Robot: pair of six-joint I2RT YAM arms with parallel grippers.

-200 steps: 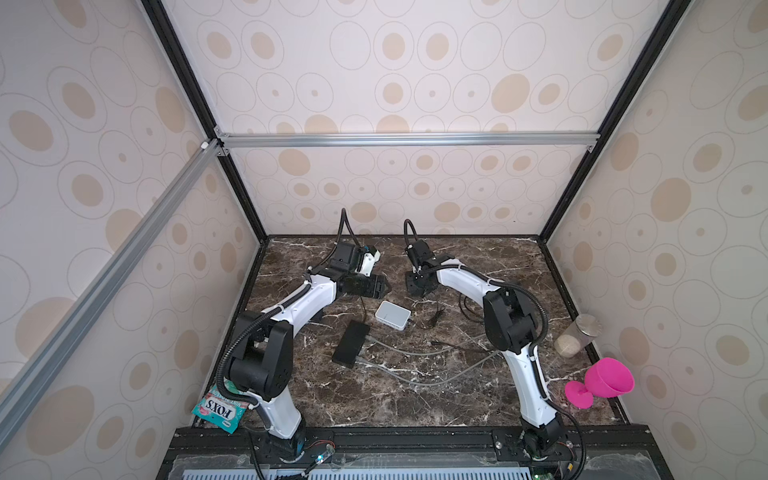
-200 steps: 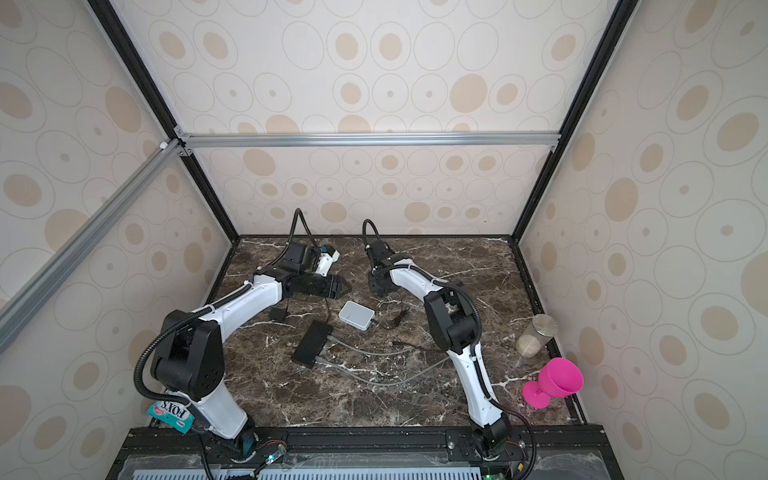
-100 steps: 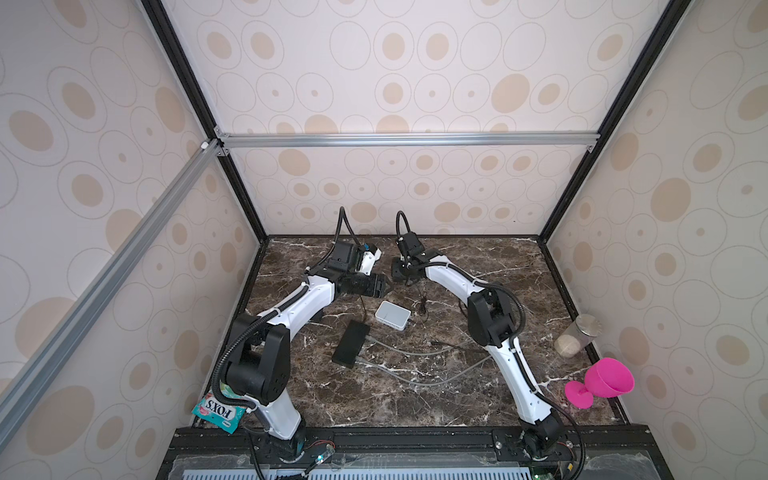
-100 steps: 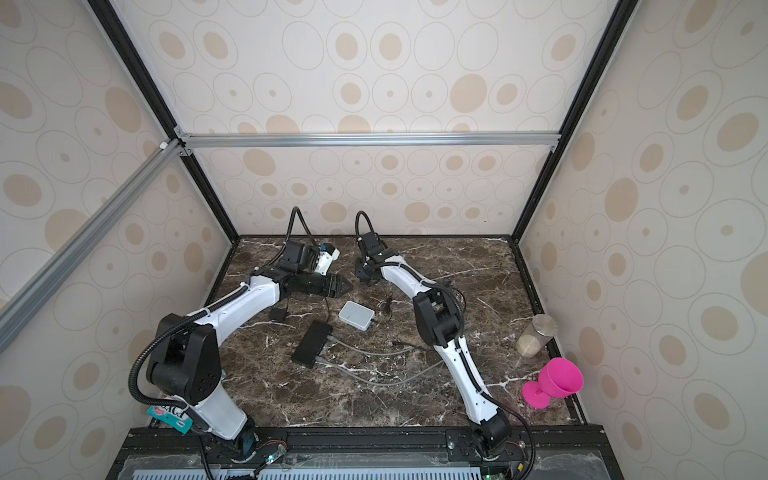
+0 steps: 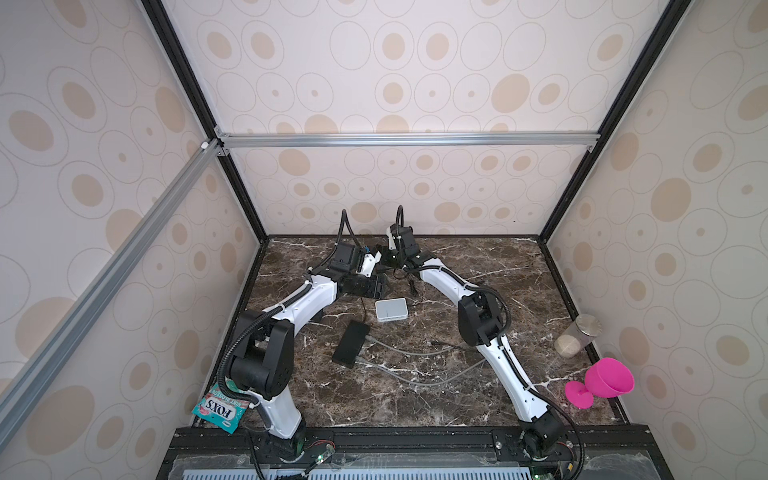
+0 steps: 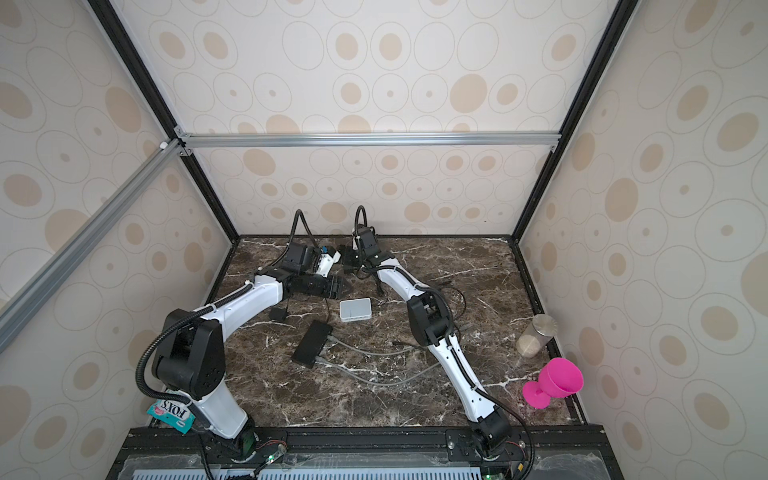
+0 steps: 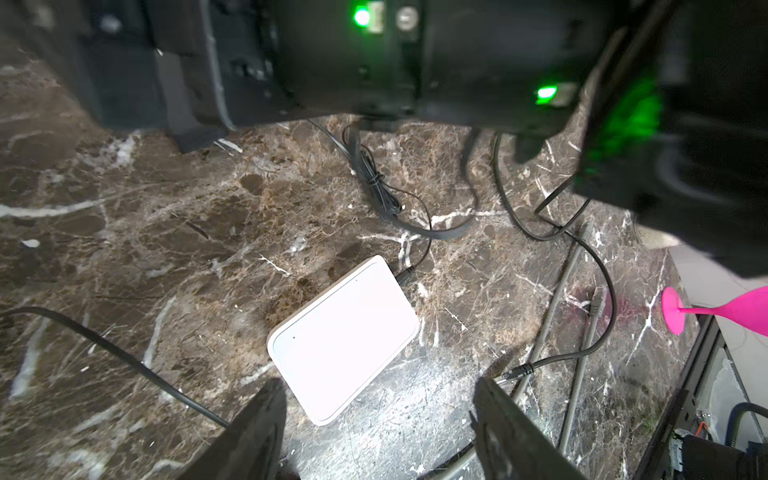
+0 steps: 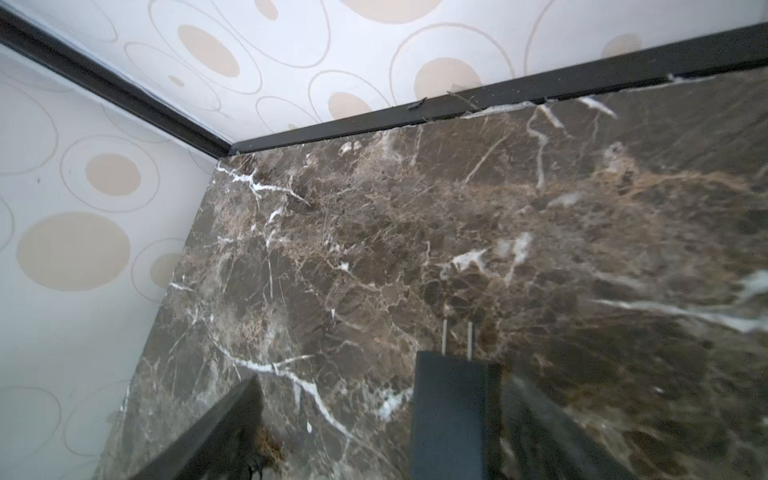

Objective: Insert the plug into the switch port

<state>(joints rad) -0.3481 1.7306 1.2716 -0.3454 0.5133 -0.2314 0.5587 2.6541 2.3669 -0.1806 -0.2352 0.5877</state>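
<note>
– Above the switch (image 7: 343, 340), why does the left gripper (image 7: 378, 386) stand spread and empty?
– Likely to steady it. The plug (image 7: 404, 276) sits at the switch's edge, apparently seated. Beyond the switch, the right gripper (image 8: 386, 399) stands wide; the adapter (image 8: 449, 415) leans unclamped against one finger (image 8: 540, 424).

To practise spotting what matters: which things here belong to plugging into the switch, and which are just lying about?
Job in hand:
white switch
plug
adapter
possibly the black box and grey cables

Lying about:
jar
pink cup
sweet packet
</note>
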